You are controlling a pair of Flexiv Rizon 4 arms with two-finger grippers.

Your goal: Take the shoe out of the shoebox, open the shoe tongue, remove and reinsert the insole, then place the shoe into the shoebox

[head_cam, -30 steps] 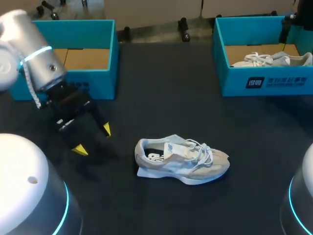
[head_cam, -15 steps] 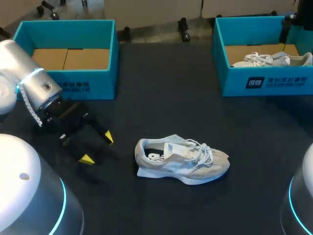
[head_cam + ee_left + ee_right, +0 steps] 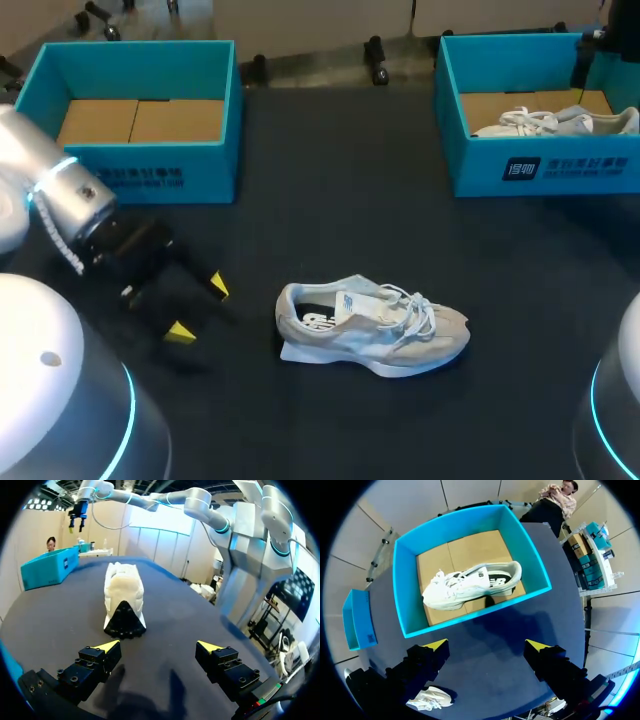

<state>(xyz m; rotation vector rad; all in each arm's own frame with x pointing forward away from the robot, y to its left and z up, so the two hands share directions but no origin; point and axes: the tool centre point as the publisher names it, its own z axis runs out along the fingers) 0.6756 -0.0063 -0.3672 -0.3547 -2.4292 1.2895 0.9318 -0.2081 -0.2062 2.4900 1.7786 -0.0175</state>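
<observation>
Shoe lies on the worktop near its middle, toe toward 3 o'clock. At its 9 o'clock we note our left end effector, fingers spread wide, gripping nothing, the heel ahead of it. Our right end effector, likewise wide and unloaded, hangs above the 2 o'clock shoebox, which holds a second shoe.

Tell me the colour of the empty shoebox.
The empty shoebox is teal with a brown cardboard floor, clearest in the head view.
</observation>
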